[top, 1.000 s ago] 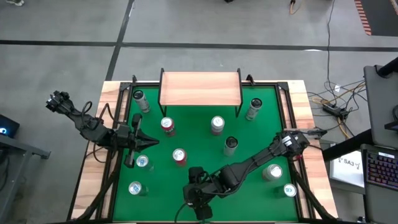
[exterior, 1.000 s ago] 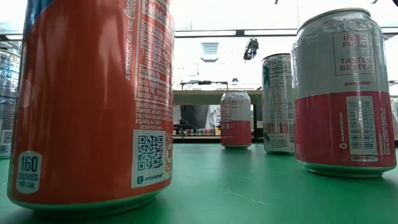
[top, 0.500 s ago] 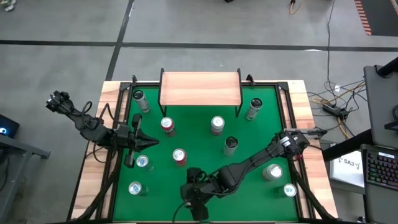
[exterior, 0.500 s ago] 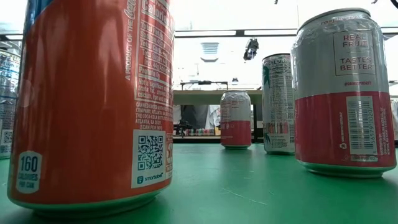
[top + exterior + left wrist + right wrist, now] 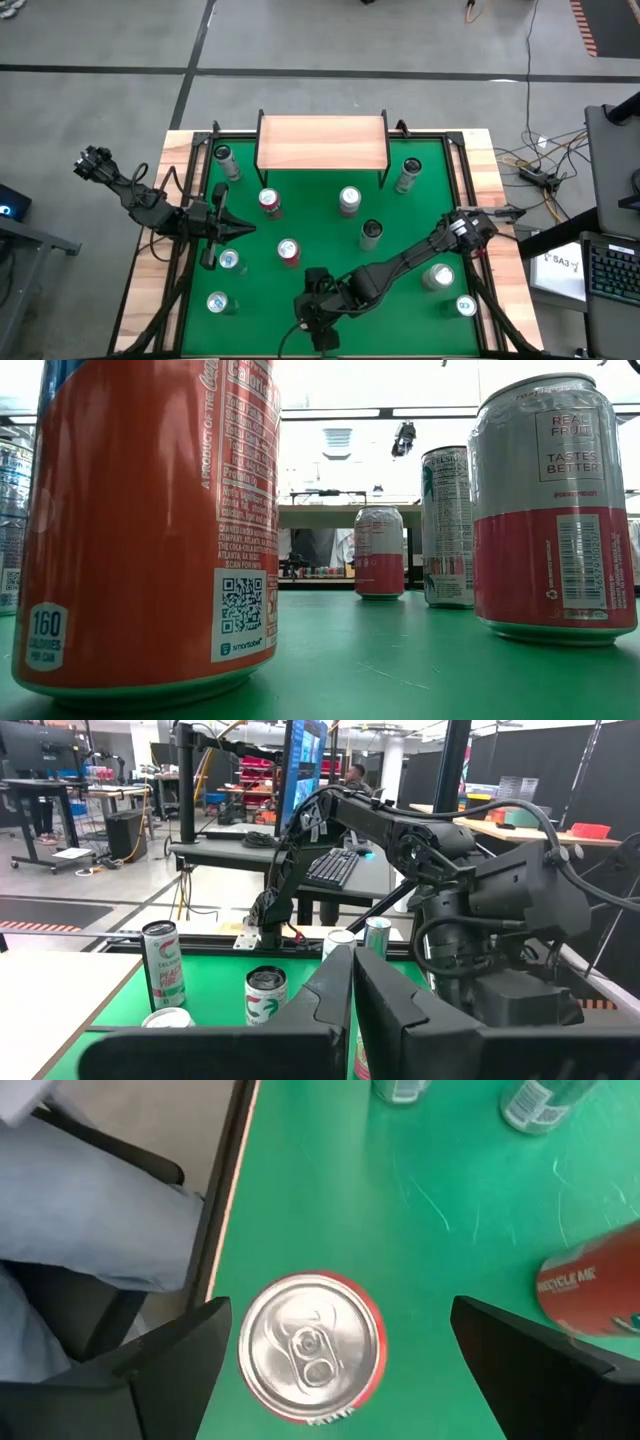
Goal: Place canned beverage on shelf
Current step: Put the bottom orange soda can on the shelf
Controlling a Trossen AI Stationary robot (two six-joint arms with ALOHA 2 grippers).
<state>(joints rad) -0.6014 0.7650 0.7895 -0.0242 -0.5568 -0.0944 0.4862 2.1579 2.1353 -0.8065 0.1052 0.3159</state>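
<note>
1. right gripper hovers above a red-rimmed can at the near edge of the green worktop; in the high view the gripper hides that can.
2. right jaws are spread wide, one finger on each side of the can's silver lid, clear of it; nothing grasped.
3. the can stands upright, pull tab up, close to the worktop's near border; a person's light trouser leg shows just beyond that border in the right wrist view.
4. left gripper waits high over the left part of the worktop, jaws clenched together on nothing; the left wrist view shows its two fingers pressed side by side.
5. shelf stands at the far edge of the worktop, middle; its wooden top is bare.
6. other cans stand upright and scattered: a red-topped can and a silver can in front of the shelf, a dark-topped can right of centre, a red can near centre.
7. low view: a big orange-red can fills the left, a pink-and-silver can stands on the right.
</note>
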